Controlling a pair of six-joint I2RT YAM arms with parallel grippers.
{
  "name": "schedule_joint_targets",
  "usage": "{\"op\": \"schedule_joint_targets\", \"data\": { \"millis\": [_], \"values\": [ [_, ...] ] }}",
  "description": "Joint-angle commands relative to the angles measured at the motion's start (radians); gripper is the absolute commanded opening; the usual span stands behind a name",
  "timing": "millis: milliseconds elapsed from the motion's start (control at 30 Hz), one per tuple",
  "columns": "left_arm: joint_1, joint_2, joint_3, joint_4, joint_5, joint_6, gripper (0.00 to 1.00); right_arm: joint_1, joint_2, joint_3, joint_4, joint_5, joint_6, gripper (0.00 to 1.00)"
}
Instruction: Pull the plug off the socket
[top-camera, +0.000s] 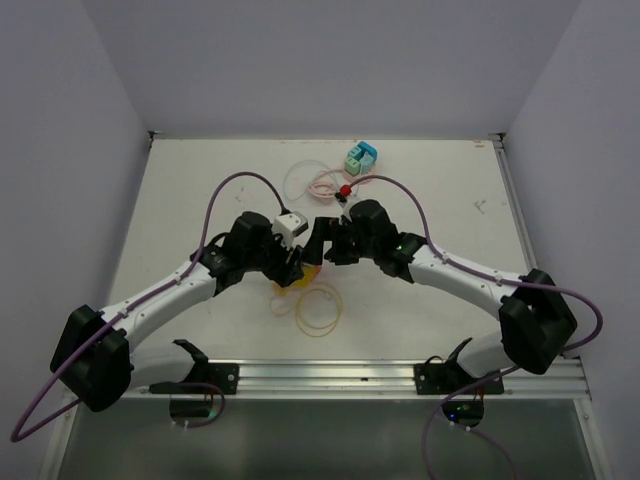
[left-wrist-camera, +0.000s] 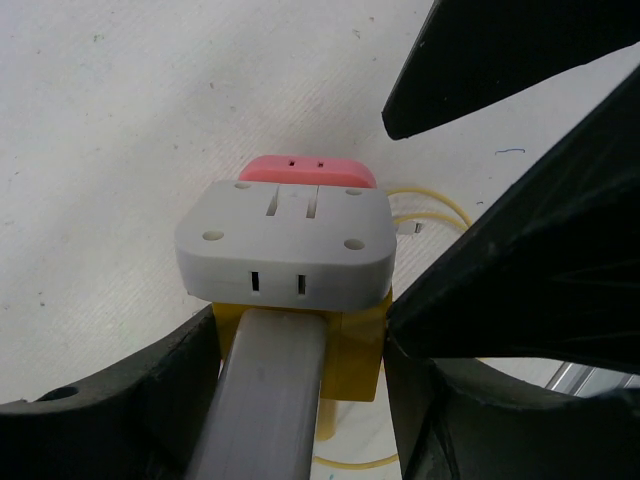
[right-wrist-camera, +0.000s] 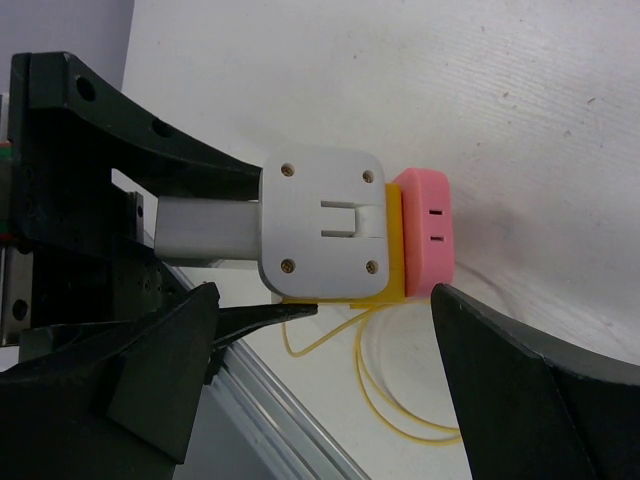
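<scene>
Bench (top-camera: 200, 200): white top; both arms meet over its middle.
Grey socket block (right-wrist-camera: 320, 225): at the middle of the bench, square, four screws on the face seen from the right wrist, slot pairs on two other faces. A grey bar runs from it back into the left gripper.
Yellow piece (right-wrist-camera: 393, 270): sandwiched between the grey block and the plug, touching both.
Pink plug (right-wrist-camera: 425, 235): seated flush against the yellow piece, on the side away from the left arm; two slots in its outer face.
Left gripper (left-wrist-camera: 300, 370): fingers closed in at mid width on the socket assembly, one on each side of the bar and yellow piece.
Right gripper (right-wrist-camera: 335, 300): fingers spread wide, one on each side of the assembly; contact with the plug cannot be confirmed.
Yellow cable (right-wrist-camera: 361, 355): loose loops on the bench beneath the assembly, toward the near edge.
Teal object (top-camera: 360, 155): near the far edge, well apart from the grippers.
Pink cable (top-camera: 310, 180): coiled just beside the teal object.
</scene>
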Motion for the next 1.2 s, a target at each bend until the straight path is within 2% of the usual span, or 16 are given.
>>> {"op": "schedule_joint_targets", "data": {
  "millis": [0, 300, 667, 967, 1167],
  "values": [
    [-0.001, -0.031, 0.018, 0.114, 0.030, 0.011, 0.15, 0.014, 0.019, 0.055, 0.011, 0.016, -0.041, 0.91],
    [-0.001, -0.043, 0.013, 0.123, 0.059, 0.014, 0.15, 0.016, 0.046, 0.046, -0.020, 0.111, -0.055, 0.90],
    [-0.001, -0.046, 0.011, 0.117, 0.050, 0.020, 0.14, 0.007, -0.006, 0.035, -0.090, 0.194, -0.080, 0.88],
    [-0.001, -0.068, 0.005, 0.123, 0.046, 0.020, 0.12, -0.030, -0.035, 0.012, -0.136, 0.243, -0.098, 0.86],
    [0.000, -0.083, -0.001, 0.134, 0.049, 0.018, 0.11, -0.081, -0.052, -0.025, -0.135, 0.221, -0.092, 0.86]
  ]
}}
